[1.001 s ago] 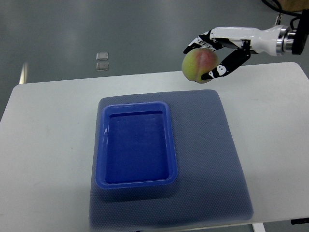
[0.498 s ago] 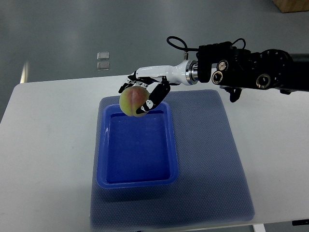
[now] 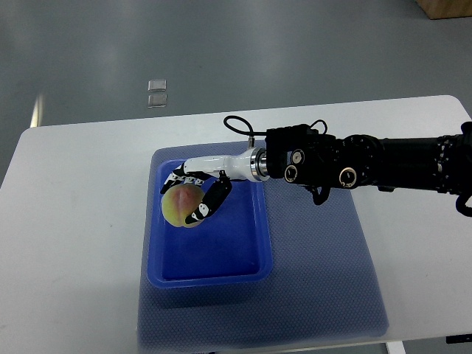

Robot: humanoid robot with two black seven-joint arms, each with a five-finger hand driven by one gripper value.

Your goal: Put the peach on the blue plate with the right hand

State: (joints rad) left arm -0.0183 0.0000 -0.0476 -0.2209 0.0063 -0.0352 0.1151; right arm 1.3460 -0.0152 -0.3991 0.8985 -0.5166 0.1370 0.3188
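The right hand point(image 3: 193, 193) reaches in from 3 o'clock on a black forearm point(image 3: 369, 162), with its white palm section extending toward 9 o'clock. Its fingers point(image 3: 206, 205) are curled around the peach point(image 3: 181, 206). The peach is positioned over the 10 o'clock area of the blue plate point(image 3: 258, 251), a rectangular tray. The plate rests on a grey-blue mat point(image 3: 324, 265), toward the mat's 9 o'clock side. The mat lies on a white table point(image 3: 66, 221). Whether the peach touches the plate floor cannot be determined.

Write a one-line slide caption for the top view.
Right hand holds the peach over the blue plate, which sits on a grey mat on the white table.
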